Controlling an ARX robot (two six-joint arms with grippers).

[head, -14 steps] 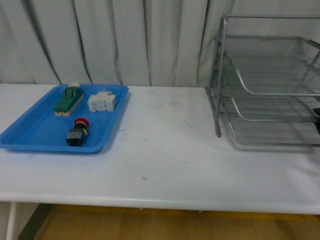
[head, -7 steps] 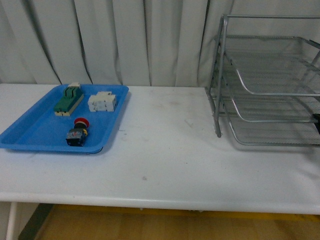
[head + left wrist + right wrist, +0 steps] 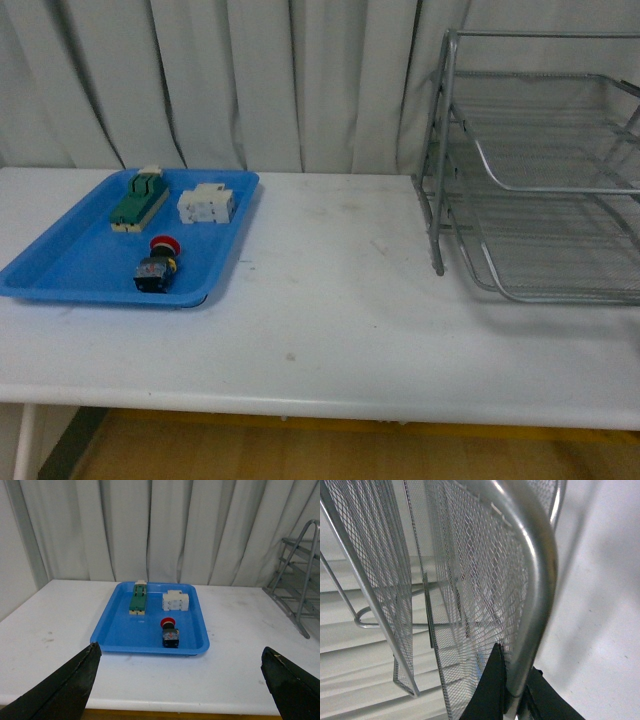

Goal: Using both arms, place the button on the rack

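Button point(image 3: 157, 266): lay in the blue tray point(image 3: 60, 265) near its front edge, red cap pointing toward the curtain point(image 3: 250, 80), nothing touching it
Blue tray contents: green-and-cream block point(image 3: 138, 200) and white component point(image 3: 206, 204) sat side by side behind the button, apart from it
Rack point(image 3: 540, 160): stood at the right end of the worktop point(image 3: 340, 300), well apart from the tray
Left claw point(image 3: 180, 651): hung back from the tray, fingers spread wide, gripping nothing
Right claw point(image 3: 515, 680): closed around the tubular rim of one of the rack's mesh trays, a dark finger on each side of the tube; out of the front view
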